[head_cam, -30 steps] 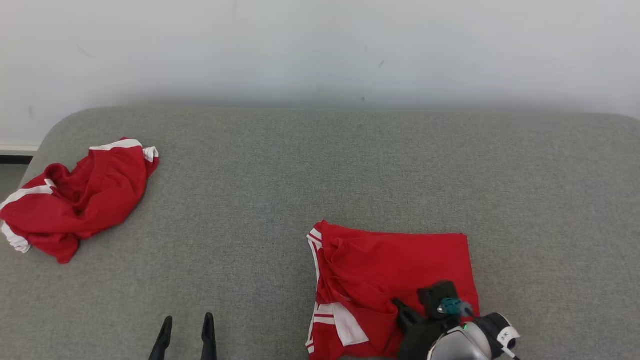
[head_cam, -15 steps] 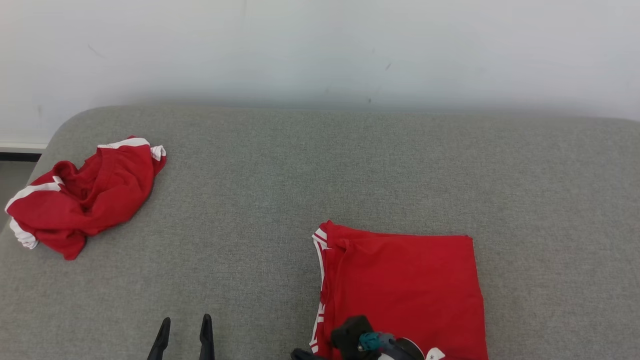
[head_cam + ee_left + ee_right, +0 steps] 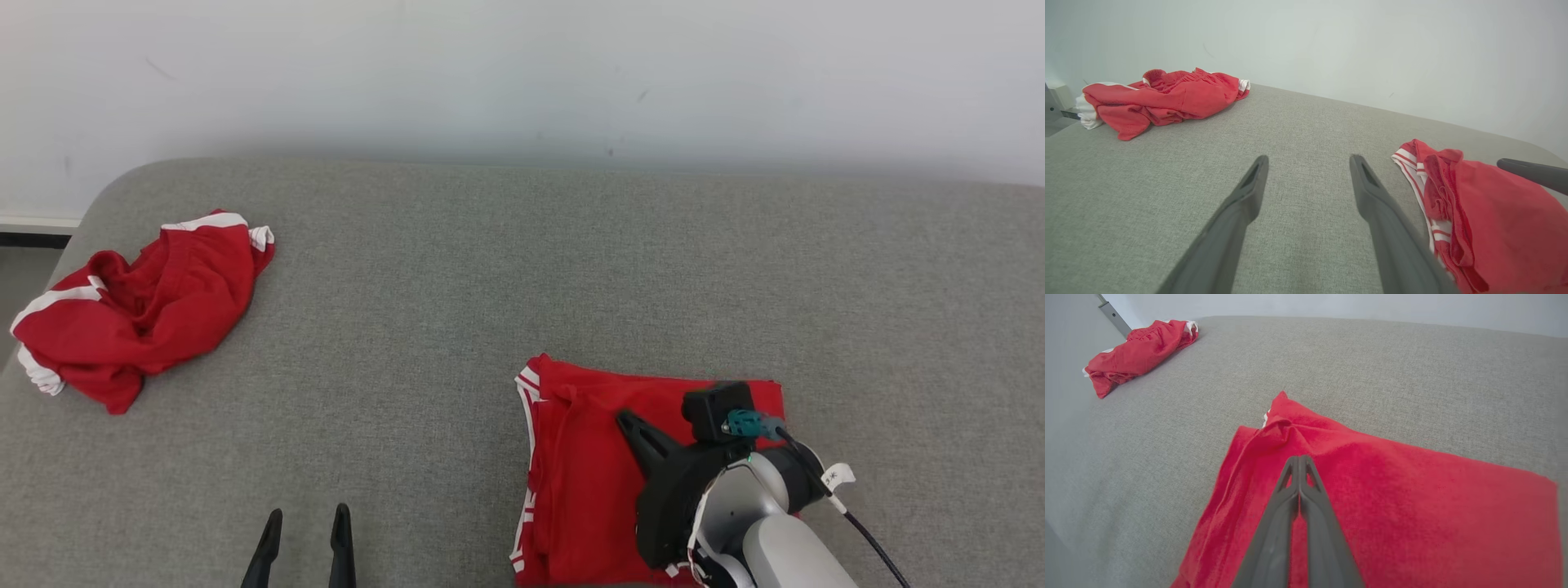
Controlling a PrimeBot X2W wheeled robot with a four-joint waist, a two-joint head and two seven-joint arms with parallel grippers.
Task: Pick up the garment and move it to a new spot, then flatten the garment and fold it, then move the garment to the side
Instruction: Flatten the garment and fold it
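A red garment with white stripes [image 3: 584, 474] lies folded into a rough rectangle on the grey fabric surface [image 3: 490, 278], at the lower right of the head view. My right gripper [image 3: 629, 422] sits low over it, fingers pointing toward the far left. In the right wrist view this gripper [image 3: 1299, 458] is shut, fingers pressed together with nothing between them, above the garment [image 3: 1412, 506] near its bunched corner. My left gripper [image 3: 306, 523] stands open over bare fabric to the garment's left. The left wrist view shows the gripper [image 3: 1309, 161] empty, with the garment [image 3: 1494, 220] at its right.
A second red garment with white trim [image 3: 139, 314] lies crumpled at the far left, near the surface's rounded corner, and it shows in the right wrist view [image 3: 1137, 355]. A pale wall [image 3: 522, 73] runs behind the surface. Bare fabric stretches across the middle and the right.
My right gripper rose a little and came forward over the garment. The loose striped flap has been smoothed flat. The camera has shifted a little. The left gripper is unmoved.
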